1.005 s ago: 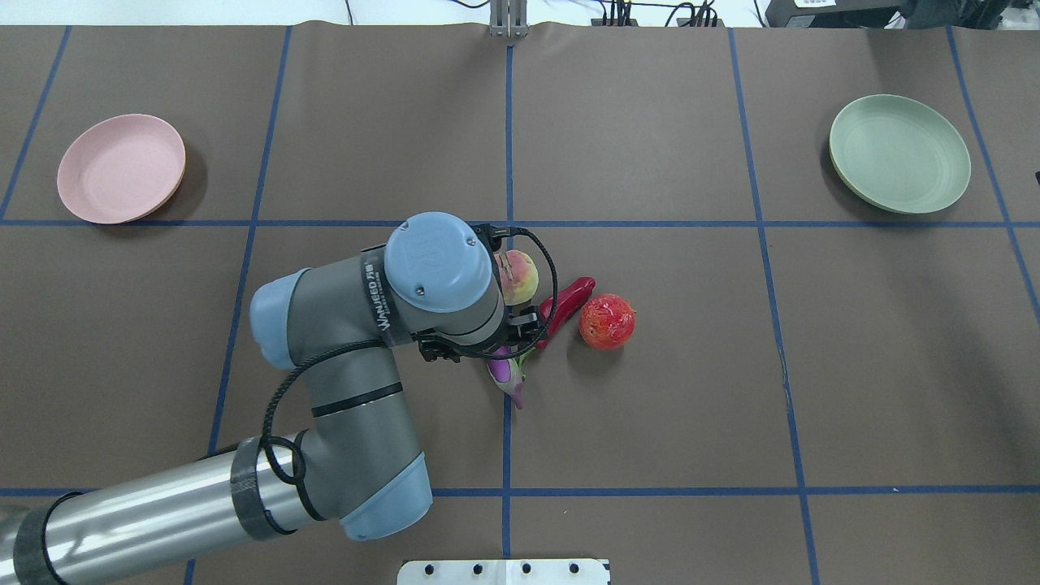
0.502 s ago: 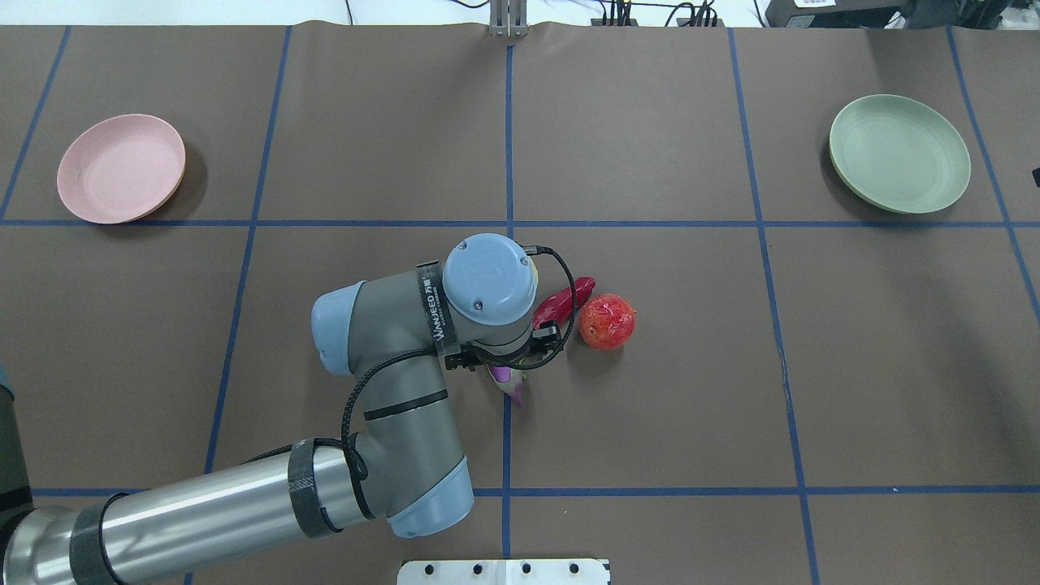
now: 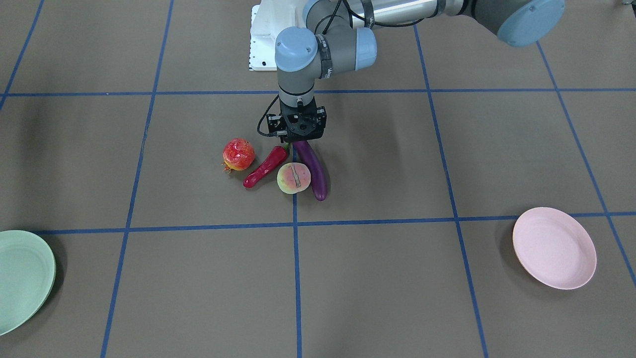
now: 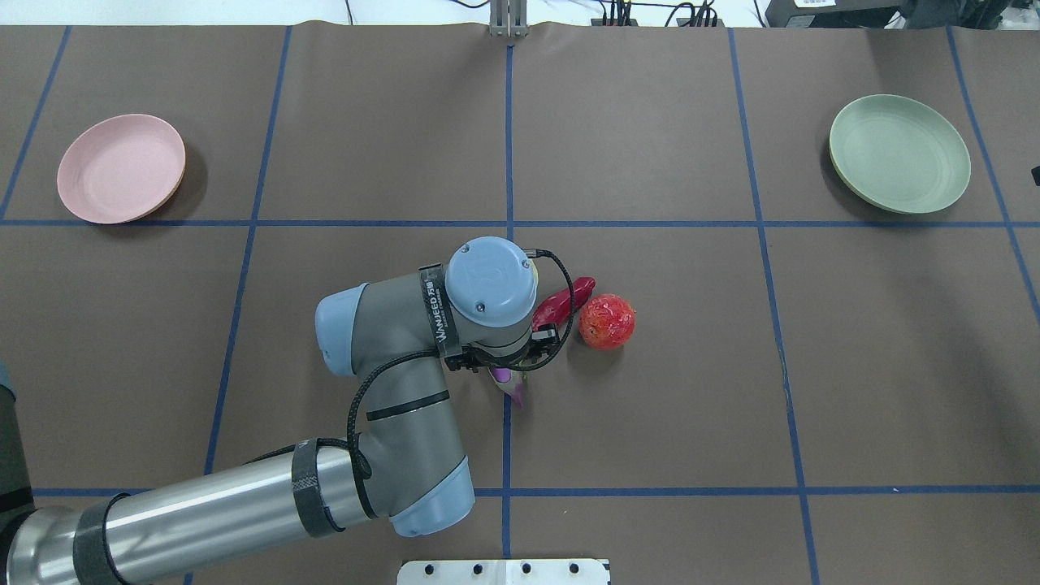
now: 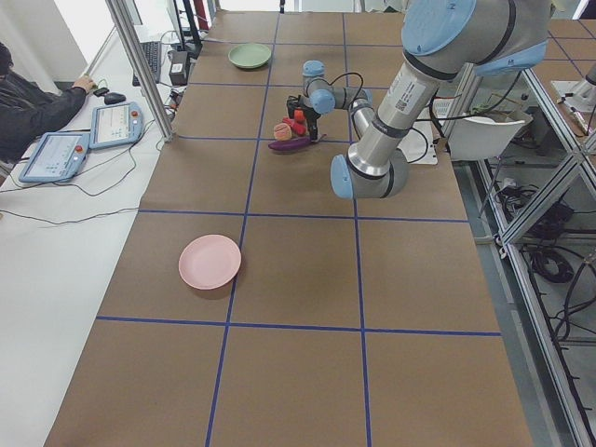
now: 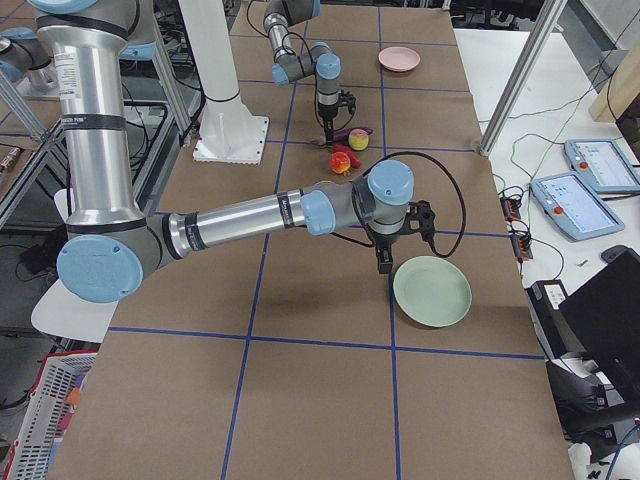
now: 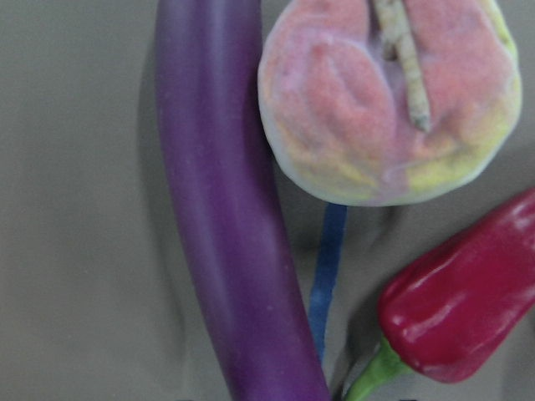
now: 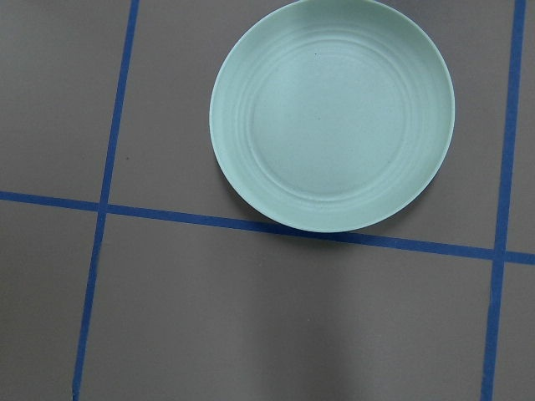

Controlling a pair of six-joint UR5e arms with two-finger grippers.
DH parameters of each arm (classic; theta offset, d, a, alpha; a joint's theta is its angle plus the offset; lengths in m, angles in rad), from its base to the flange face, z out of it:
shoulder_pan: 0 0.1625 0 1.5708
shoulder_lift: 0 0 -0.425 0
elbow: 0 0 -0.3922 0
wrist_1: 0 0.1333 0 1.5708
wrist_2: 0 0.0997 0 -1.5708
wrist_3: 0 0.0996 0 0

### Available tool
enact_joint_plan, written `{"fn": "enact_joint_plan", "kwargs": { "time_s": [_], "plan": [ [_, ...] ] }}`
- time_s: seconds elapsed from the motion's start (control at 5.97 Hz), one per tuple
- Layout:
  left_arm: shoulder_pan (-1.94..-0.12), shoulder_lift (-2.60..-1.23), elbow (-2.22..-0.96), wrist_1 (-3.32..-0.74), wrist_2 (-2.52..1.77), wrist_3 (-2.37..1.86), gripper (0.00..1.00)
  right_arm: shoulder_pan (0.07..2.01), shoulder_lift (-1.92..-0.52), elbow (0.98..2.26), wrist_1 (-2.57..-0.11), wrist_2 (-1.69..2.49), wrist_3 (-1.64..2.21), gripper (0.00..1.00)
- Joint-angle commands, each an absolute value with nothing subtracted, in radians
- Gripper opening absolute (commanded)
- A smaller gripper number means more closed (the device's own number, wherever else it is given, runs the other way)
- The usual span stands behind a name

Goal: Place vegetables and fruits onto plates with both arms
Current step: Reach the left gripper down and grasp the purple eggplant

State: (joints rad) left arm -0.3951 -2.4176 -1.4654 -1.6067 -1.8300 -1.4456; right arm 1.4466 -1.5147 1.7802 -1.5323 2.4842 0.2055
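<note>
The purple eggplant point(image 3: 313, 169), red chili point(image 3: 266, 166), peach point(image 3: 293, 178) and pomegranate point(image 3: 238, 154) lie clustered at the table's middle. My left gripper point(image 3: 296, 139) points straight down, low over the eggplant's cap end and the chili's stem, and looks open. The left wrist view shows the eggplant point(image 7: 234, 251), peach point(image 7: 384, 100) and chili point(image 7: 468, 317) close up. The pink plate point(image 4: 120, 168) and green plate point(image 4: 899, 153) are empty. My right gripper point(image 6: 384, 265) hovers beside the green plate point(image 8: 332, 113); I cannot tell its state.
The white robot base point(image 4: 504, 571) sits at the table's near edge. Blue tape lines grid the brown mat. In the overhead view my left wrist point(image 4: 491, 284) hides the peach. An operator point(image 5: 28, 102) with tablets sits beside the table.
My left arm has swung right and lower over the cluster, covering the peach in the overhead view. In the last half second it has barely moved. The produce has not shifted.
</note>
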Motion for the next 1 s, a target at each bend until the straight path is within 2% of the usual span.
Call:
{"fn": "enact_joint_plan", "kwargs": {
  "time_s": [0.0, 0.17, 0.33, 0.5, 0.84],
  "plan": [
    [-0.391, -2.418, -1.462, -1.605, -1.830, -1.450, 0.67, 1.448, -1.514, 1.779, -1.531, 2.497, 0.204, 1.00],
    [-0.390, -2.416, -1.465, -1.605, -1.818, -1.454, 0.41, 1.448, -1.514, 1.779, -1.532, 2.499, 0.204, 1.00],
    [-0.377, -2.418, -1.468, -1.605, -1.771, -1.477, 0.00, 1.448, -1.514, 1.778, -1.532, 2.500, 0.204, 1.00],
    [-0.374, -2.430, -1.494, -1.591, -1.738, -1.535, 0.00, 1.448, -1.502, 1.781, -1.540, 2.497, 0.206, 1.00],
    [-0.428, -2.419, -1.618, -1.362, -1.776, -1.525, 0.00, 1.447, -1.480, 1.787, -1.537, 2.502, 0.280, 1.00]
  ]
}}
